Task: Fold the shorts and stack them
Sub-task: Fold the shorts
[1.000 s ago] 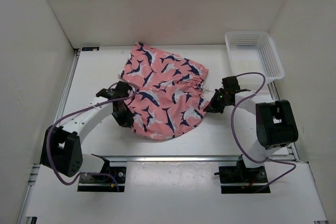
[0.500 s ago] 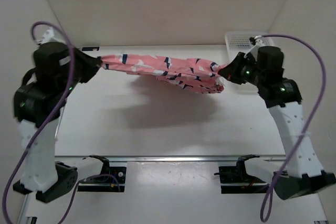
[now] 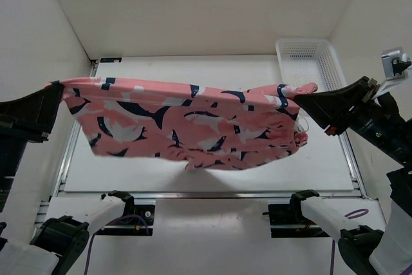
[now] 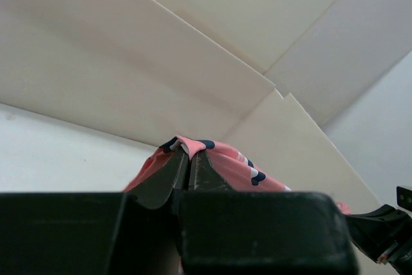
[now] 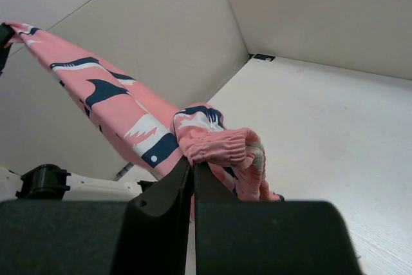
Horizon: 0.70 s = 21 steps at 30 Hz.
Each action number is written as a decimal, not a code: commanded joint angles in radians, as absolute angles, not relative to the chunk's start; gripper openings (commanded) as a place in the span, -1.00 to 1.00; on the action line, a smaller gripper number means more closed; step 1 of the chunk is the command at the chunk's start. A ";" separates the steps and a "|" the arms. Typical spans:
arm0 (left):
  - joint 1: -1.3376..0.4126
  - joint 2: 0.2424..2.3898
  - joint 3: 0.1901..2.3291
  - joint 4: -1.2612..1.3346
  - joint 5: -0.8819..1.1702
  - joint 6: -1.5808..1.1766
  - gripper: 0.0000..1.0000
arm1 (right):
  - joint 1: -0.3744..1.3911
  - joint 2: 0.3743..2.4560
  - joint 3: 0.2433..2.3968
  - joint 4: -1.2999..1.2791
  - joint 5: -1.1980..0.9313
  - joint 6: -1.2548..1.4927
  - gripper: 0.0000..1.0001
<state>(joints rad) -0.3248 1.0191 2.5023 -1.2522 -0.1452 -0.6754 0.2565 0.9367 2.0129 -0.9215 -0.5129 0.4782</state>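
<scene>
The salmon-pink shorts (image 3: 180, 123) with navy and white shark shapes hang stretched in the air between both grippers, high above the white table (image 3: 322, 165). My left gripper (image 3: 56, 91) is shut on the left corner of the shorts (image 4: 193, 146). My right gripper (image 3: 301, 98) is shut on the right end, at the gathered waistband (image 5: 219, 143). The fabric sags below the line between the grippers, with a bunched fold near the right end.
A white mesh basket (image 3: 309, 59) stands at the back right of the table. White walls enclose the table at the left, back and right. Both arm bases (image 3: 122, 214) sit at the near edge.
Both arms have lifted the shorts from the table, risen further and moved toward the camera. The cloth, first lying flat, now hangs spread wide.
</scene>
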 commanded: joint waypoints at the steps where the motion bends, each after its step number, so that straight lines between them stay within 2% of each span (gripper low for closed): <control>1: -0.314 1.061 2.504 -1.145 -0.419 -0.586 -0.79 | 0.233 0.954 2.003 -1.040 -0.361 0.471 -0.99; 7: -0.314 1.214 2.427 -1.057 -0.520 -0.528 -0.79 | 0.233 1.009 1.849 -1.028 -0.209 0.503 -0.99; 12: -0.296 1.419 2.407 -1.005 -0.523 -0.485 -0.79 | 0.233 1.086 1.626 -0.849 -0.054 0.503 -0.99; 16: -0.269 1.690 2.470 -0.996 -0.468 -0.457 -0.79 | 0.223 1.273 1.501 -0.735 -0.020 0.491 -0.99; 21: -0.180 1.929 2.491 -0.986 -0.373 -0.436 -0.79 | 0.203 1.544 1.440 -0.579 -0.009 0.491 -0.99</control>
<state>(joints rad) -0.2619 1.8927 2.4401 -1.0264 -0.3164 -0.4847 0.2352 1.4574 1.4536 -0.6647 -0.1242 0.5354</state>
